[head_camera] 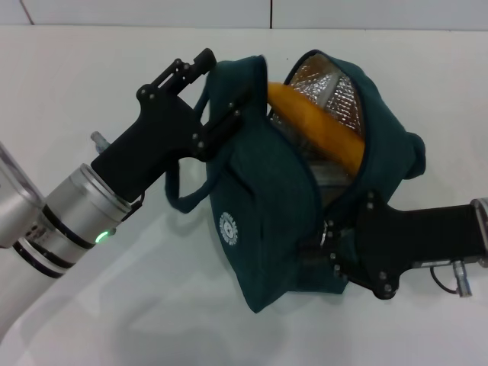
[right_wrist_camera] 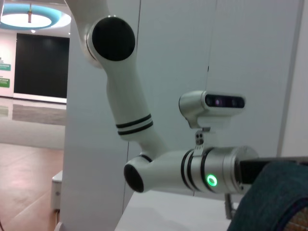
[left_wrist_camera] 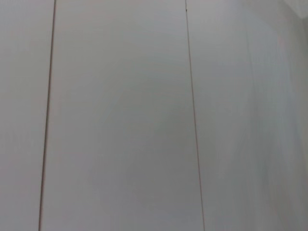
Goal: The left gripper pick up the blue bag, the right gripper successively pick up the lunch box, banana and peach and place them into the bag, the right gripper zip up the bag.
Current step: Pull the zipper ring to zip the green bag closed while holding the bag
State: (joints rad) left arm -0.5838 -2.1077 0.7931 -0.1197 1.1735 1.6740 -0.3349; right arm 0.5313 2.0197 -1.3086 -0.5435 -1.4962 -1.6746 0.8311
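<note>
Teal-blue cloth makes up the big blue bag [head_camera: 278, 206], and it stands on the white table [head_camera: 91, 76]. My left gripper [head_camera: 217, 107] is at one rope-like handle [head_camera: 187, 200] near the bag's top edge, jaws opening around it. The bag's mouth gapes open, and shiny silver foil lining [head_camera: 332, 91] shows inside. A long yellow-orange banana [head_camera: 320, 130] lies slanted in that opening, one end poking up toward the rim. My right gripper [head_camera: 343, 236] sits at the bag's lower side, right by the zip and its little metal ring pull [head_camera: 326, 232]. Those jaws are almost together. From my right wrist, a corner of the bag [right_wrist_camera: 274, 197] shows in front of my left arm [right_wrist_camera: 192, 168].
</note>
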